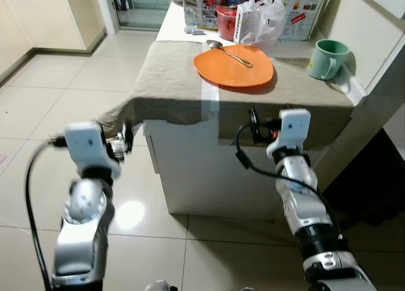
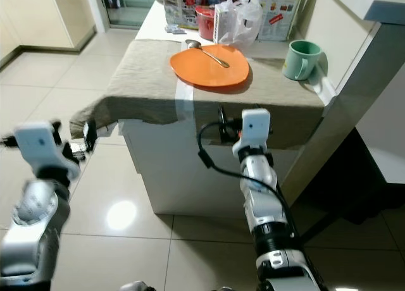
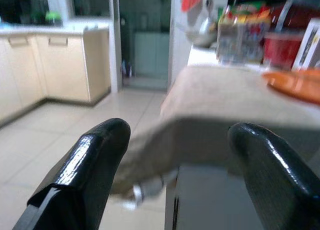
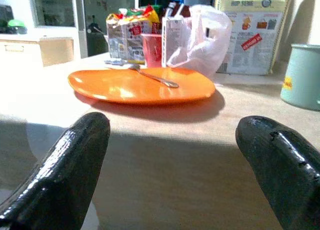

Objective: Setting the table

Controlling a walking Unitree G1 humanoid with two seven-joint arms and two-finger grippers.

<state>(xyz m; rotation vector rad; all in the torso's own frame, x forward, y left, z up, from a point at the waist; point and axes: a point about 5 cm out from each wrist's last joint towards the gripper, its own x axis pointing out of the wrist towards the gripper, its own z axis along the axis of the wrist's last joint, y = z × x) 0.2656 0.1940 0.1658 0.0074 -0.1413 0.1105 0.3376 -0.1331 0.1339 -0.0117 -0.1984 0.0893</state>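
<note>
An orange plate lies on the beige tablecloth of a white table, and a metal spoon rests on the plate's far side. A green mug stands to the right of the plate. My right gripper is open, level with the table's front edge, just below and in front of the plate. My left gripper is open too, held off the table's front left corner beside the hanging cloth. Neither holds anything.
Groceries crowd the back of the table: a snack bag, a red container, a carton in a clear plastic bag and a printed box. Tiled floor spreads to the left; a wall and a dark gap close the right.
</note>
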